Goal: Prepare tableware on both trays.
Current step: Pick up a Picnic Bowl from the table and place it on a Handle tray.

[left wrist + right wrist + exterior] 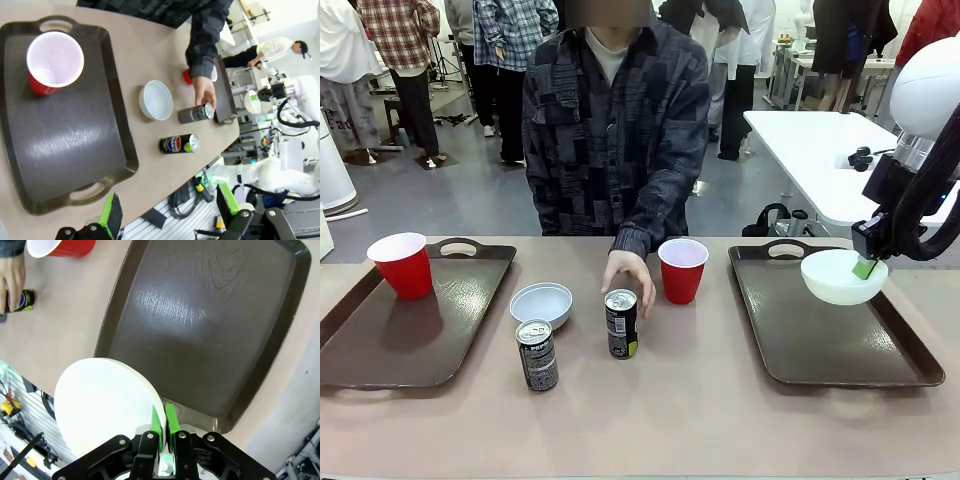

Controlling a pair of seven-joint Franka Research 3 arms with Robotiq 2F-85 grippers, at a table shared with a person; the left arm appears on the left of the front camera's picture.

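Pinching a white bowl's [842, 277] rim, right pincer [865, 267] closed.

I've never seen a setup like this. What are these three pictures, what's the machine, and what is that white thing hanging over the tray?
This is a two-armed robot sharing a table with a person. The front view looks across the table at that person. The other two come from cameras on the robot's wrists, looking down along each gripper's fingers.

The right gripper is shut on the rim of a small round white bowl, held above the right dark brown plastic tray. The left gripper is open, holding nothing, off the near side of the left tray, where a red plastic cup stands.

Between the trays sit a second white bowl, another red cup and two slim dark drink cans. The person's hand rests by the far can.
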